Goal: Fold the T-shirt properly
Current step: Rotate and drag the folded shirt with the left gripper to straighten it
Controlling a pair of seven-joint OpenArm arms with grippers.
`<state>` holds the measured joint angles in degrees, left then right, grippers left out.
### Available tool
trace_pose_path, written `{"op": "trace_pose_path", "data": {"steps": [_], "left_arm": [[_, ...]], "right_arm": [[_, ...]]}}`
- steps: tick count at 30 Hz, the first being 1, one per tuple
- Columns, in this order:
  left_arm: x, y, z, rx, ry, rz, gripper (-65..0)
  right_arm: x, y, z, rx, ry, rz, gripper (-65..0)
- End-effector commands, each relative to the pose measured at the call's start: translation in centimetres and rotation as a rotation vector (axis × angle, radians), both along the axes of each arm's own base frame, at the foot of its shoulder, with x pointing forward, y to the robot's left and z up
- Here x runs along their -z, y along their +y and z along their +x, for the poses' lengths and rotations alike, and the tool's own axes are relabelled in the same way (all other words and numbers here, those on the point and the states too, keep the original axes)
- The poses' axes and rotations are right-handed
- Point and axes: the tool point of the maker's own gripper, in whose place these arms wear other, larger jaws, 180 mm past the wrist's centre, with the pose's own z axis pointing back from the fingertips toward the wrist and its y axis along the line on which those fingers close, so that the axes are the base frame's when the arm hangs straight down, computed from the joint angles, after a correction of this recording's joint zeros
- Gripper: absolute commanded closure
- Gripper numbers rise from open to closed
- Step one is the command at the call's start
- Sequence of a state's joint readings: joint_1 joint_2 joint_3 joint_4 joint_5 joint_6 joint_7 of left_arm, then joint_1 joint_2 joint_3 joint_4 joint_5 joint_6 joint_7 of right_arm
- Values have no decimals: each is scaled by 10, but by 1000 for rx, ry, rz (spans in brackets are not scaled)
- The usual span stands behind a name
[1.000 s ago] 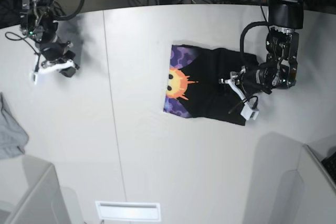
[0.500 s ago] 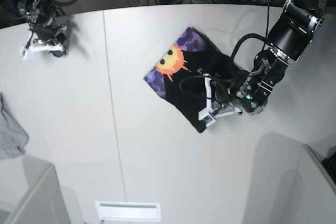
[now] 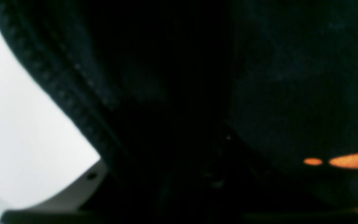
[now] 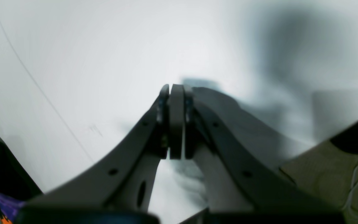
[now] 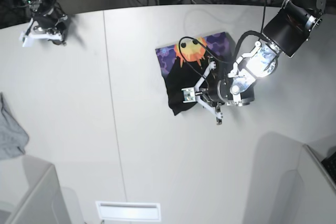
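The T-shirt [image 5: 181, 80] lies folded on the white table [image 5: 79, 103], right of the middle, black with the orange sun face [image 5: 193, 50] on purple at its far edge. My left gripper [image 5: 202, 103] sits low on the shirt's near right part, shut on the cloth. In the left wrist view black fabric [image 3: 197, 93] fills the frame, with orange print [image 3: 350, 160] at the right and one grey finger [image 3: 73, 193] at the lower left. At the table's far left corner my right gripper [image 5: 42, 30] is shut on nothing, its fingertips [image 4: 176, 121] pressed together.
A small light grey cloth [image 5: 10, 132] lies at the left edge. Grey box walls stand at the near left [image 5: 31, 198] and near right [image 5: 299, 182]. A white slot [image 5: 127, 211] sits at the front edge. Cables hang behind the table.
The left gripper has swung the shirt round on the table, so the sun face went from the left side to the far edge. The right gripper has moved up and away to the far left corner.
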<state>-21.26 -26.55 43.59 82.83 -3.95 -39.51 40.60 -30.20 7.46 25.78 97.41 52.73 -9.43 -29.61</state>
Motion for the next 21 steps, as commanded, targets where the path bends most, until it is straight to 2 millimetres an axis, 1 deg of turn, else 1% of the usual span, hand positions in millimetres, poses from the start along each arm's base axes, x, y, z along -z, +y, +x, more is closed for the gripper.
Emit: {"op": "trace_pose_path", "data": {"steps": [1,3,4,6,9,13,15,18,21], "left_arm": [[6,15,0,8,-10,77,0],[8,5,-5,55,-10,60,0],[12,-1,-11,86,0,55,0],[14,-10,-17,136,7,51,0],[19,-16,-26,170,23,55,0],[19,-20,-28,169,29,44,0],[19,-28,-29,173,32,31,0],[28,-32,-30,155,53,60,0],[33,-47,-31,152,67,70,0]], "right_arm": [[-9,-4,6,-4,-35,-19,0],[-9,-4,5,-4,-33,-16,0],[-8,-3,5,-3,-33,-15,0],[-6,2,4,8,-33,0,0],[-9,-8,1,41,-39,-9,0],[-9,-11,0,49,-37,-13,0],[-8,-11,-1,50,-35,-12,0],[-9,-11,1,50,-39,-12,0],[-9,-11,2,50,-41,-12,0]]}}
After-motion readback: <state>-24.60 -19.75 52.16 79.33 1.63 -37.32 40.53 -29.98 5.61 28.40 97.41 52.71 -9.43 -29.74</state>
